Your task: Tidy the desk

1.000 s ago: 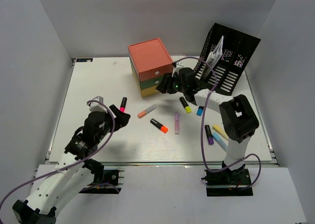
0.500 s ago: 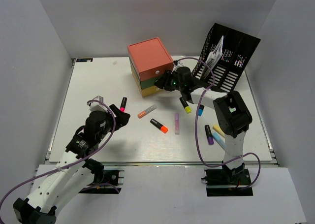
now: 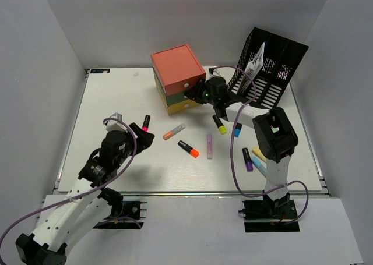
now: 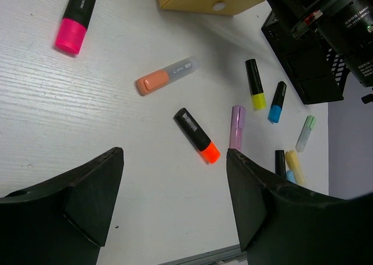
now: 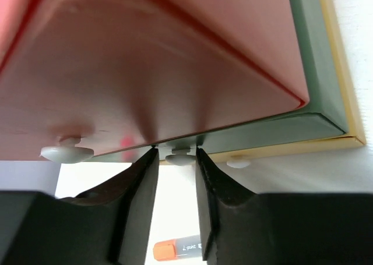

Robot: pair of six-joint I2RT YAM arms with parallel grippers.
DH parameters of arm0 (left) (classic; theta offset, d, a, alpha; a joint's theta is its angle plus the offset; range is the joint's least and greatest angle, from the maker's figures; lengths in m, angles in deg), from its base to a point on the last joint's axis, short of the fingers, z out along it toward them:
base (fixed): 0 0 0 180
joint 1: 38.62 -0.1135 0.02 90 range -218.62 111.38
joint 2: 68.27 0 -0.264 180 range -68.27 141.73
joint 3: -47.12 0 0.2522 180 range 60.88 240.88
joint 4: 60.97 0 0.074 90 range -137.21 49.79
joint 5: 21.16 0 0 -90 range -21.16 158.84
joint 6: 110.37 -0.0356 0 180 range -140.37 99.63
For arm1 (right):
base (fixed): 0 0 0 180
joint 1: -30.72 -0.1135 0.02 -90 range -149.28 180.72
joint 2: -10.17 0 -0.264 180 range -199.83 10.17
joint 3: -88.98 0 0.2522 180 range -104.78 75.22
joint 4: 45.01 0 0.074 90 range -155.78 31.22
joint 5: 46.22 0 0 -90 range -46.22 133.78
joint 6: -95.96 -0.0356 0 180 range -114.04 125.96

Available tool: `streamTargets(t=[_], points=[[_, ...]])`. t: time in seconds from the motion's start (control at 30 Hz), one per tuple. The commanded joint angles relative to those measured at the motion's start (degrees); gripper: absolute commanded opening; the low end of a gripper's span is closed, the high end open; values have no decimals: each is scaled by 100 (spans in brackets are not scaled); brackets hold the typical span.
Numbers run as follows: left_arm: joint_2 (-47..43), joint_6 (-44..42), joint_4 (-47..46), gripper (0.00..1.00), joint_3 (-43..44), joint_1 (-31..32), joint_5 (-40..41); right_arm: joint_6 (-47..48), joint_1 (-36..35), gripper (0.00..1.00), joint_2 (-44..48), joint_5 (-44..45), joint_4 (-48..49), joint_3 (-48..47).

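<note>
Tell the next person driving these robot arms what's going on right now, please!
Left gripper: open, empty, above the front left of the desk.
Right gripper: open, fingers either side of the middle knob on the drawer unit; no firm pinch visible.
Markers lie loose across the desk; black mesh rack stands back right.
Done: nothing put away; drawers look shut.
Left: probably open a drawer, then tidy the markers away.
</note>
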Motion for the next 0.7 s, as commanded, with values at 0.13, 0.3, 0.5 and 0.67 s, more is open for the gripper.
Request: streamTargets(t=[0.13, 0.3, 0.5, 0.67], points=[[70, 57, -139, 80, 3, 21, 0, -177, -26, 44, -189, 138, 287, -379], [35, 66, -95, 80, 12, 21, 0, -257, -61, 41, -241, 138, 295, -344], [53, 92, -174, 80, -67, 21, -44, -195, -61, 25, -250, 200, 339, -344], [324, -4, -429, 80, -129, 74, -36, -81, -35, 12, 3, 156, 584, 24]])
